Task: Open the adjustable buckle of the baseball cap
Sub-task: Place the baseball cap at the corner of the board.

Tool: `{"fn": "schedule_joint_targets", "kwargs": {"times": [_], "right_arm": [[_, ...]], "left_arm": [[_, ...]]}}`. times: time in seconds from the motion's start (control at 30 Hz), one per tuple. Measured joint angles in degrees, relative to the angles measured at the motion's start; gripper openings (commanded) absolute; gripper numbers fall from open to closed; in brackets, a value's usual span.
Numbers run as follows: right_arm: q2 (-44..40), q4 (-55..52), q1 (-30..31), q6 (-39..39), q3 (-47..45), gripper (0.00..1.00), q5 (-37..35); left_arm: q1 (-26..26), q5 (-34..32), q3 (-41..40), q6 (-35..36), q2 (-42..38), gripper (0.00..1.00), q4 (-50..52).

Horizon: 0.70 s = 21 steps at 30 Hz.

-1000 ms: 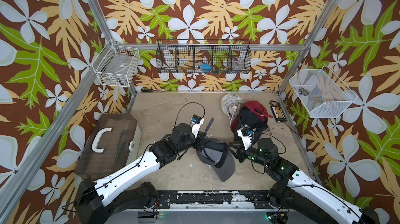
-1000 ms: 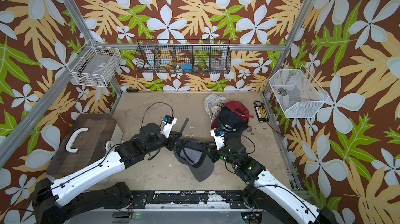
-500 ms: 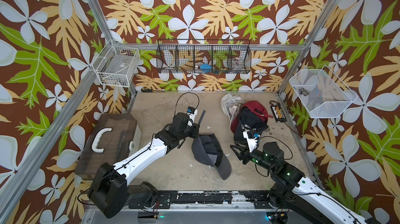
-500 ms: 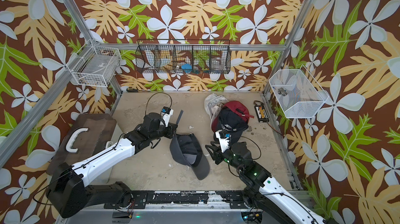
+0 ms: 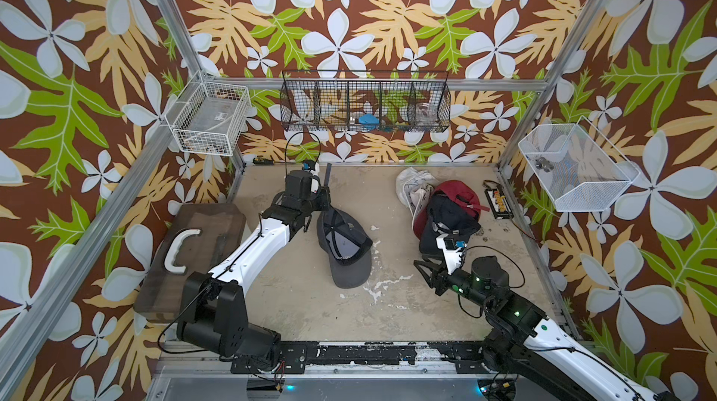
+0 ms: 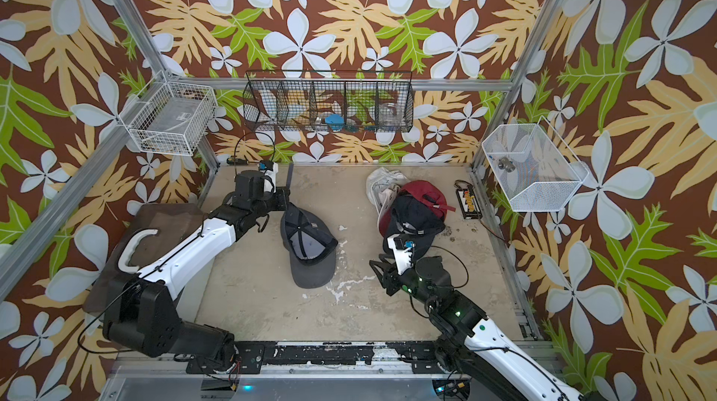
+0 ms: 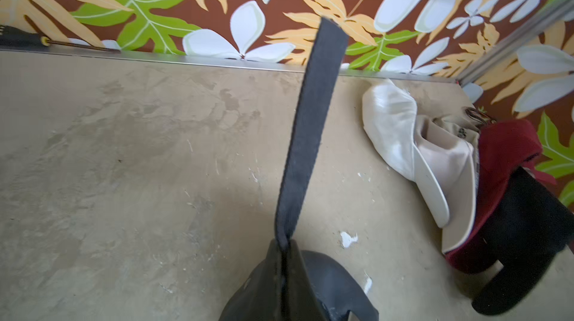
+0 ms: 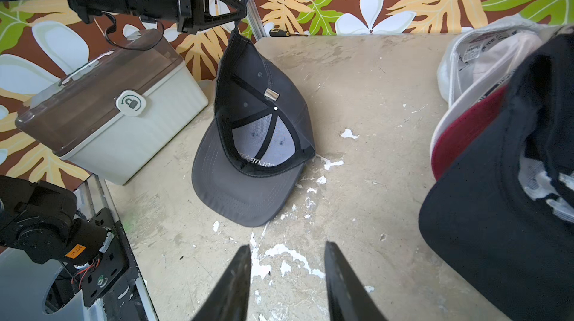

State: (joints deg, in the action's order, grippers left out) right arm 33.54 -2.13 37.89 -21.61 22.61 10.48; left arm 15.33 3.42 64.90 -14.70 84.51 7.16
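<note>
L gripper (image 8: pixel 240 23) clamps strap (image 7: pixel 310 136) of grey cap (image 8: pixel 248 186). R gripper (image 8: pixel 287 251) spread, empty. Lidded box (image 8: pixel 124 136) near cap; cap pile (image 5: pixel 450 213) by R gripper

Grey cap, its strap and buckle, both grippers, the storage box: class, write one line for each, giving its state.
grey cap: inside up, brim on the table, back edge lifted.
strap: free of the buckle, end sticking up past the left gripper.
buckle: on its own band, strap not through it.
left gripper: shut on the strap.
right gripper: open, empty.
storage box: lid shut.
</note>
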Motion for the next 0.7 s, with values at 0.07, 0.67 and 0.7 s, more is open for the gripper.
{"fn": "schedule_joint_targets", "kwargs": {"times": [0.07,0.67,0.7], "right_arm": [[0.22,-0.02,0.00,0.20,0.09,0.41,0.00],[3.04,0.63,0.00,0.70,0.26,0.39,0.46],[3.30,0.63,0.00,0.76,0.31,0.39,0.46]], "left_arm": [[-0.85,-0.11,1.11,0.02,1.36,0.00,0.13],[-11.72,0.13,11.63,-1.27,7.21,0.00,1.57],[-12.22,0.00,12.20,-1.29,7.43,0.00,1.68]]}}
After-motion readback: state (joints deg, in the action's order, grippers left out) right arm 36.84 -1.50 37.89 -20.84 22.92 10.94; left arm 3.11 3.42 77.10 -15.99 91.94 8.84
